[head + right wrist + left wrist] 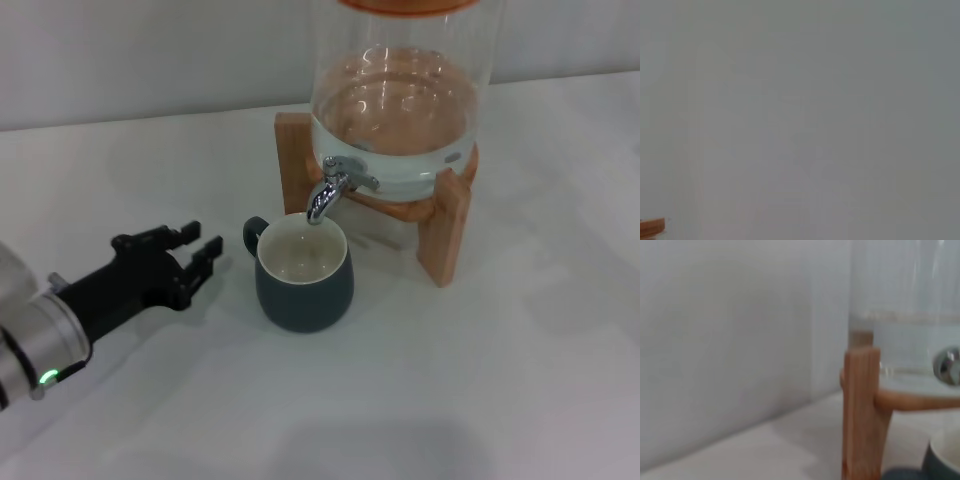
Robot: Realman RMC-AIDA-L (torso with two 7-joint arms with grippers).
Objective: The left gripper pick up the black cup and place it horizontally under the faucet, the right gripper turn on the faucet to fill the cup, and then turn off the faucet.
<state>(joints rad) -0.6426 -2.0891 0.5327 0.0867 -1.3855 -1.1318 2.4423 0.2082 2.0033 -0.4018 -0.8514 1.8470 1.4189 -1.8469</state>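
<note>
Reaching low over the table, left claw (200, 244) spread beside black cup (305, 275).

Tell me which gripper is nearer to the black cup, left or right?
Left. The left gripper is open just over the table beside the black cup, apart from it on its handle side. The right gripper is not in view.

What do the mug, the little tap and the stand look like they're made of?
The black cup looks like glazed ceramic: matte dark outside, cream inside. The faucet appears to be polished metal, mirror-bright chrome. The stand seems to be plain light wood, grain faintly visible.
</note>
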